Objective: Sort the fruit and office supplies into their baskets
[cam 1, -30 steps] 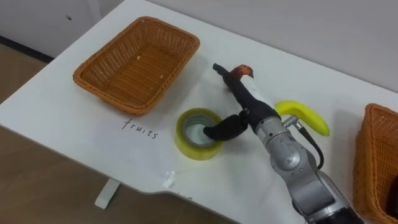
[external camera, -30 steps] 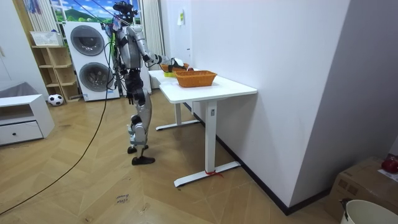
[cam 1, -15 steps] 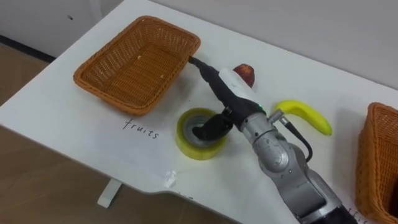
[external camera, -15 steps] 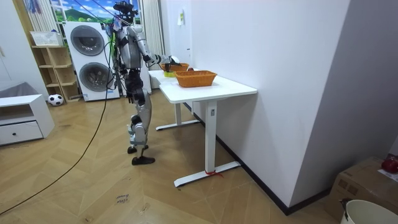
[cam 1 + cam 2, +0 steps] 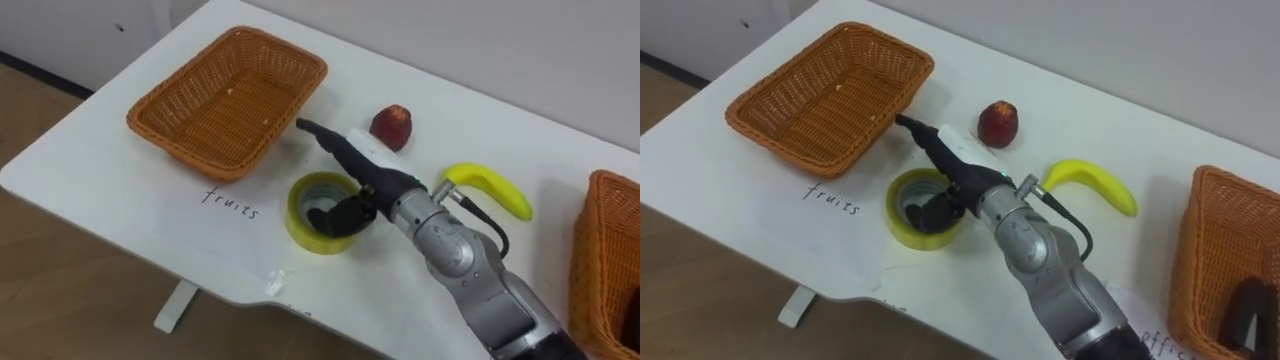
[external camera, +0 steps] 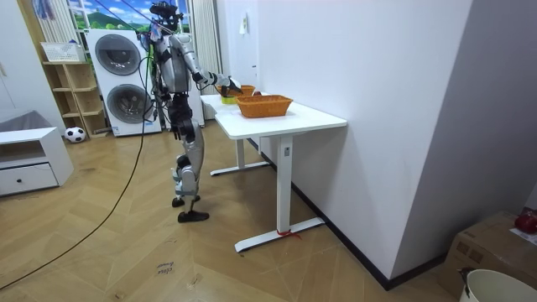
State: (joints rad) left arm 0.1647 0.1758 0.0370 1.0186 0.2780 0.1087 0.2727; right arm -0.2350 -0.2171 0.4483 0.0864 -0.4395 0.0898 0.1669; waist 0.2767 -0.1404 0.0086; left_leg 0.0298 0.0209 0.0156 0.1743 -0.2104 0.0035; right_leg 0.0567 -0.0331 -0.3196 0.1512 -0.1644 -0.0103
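Note:
A yellow tape roll [image 5: 299,226] lies flat on the white table [image 5: 90,170], in front of the left wicker basket [image 5: 205,163]. My right hand [image 5: 368,178] hovers over the roll. Its fingers [image 5: 318,133] stretch straight toward the basket's near corner, and its thumb [image 5: 335,217] dips into the roll's hole. A red apple [image 5: 391,124] sits just behind the hand. To its right lies a yellow banana [image 5: 492,187]. In the room view I stand at the table's [image 6: 289,119] far end, one arm reaching over it.
A second wicker basket [image 5: 1196,250] stands at the table's right end, with a dark object [image 5: 1240,310] inside. A handwritten label [image 5: 228,198] marks the table before the left basket. The table's front edge runs close below the roll.
My right hand has swung left, away from the apple, and is still over the tape roll. Its fingers now point at the basket, and the thumb sits in the roll's hole.

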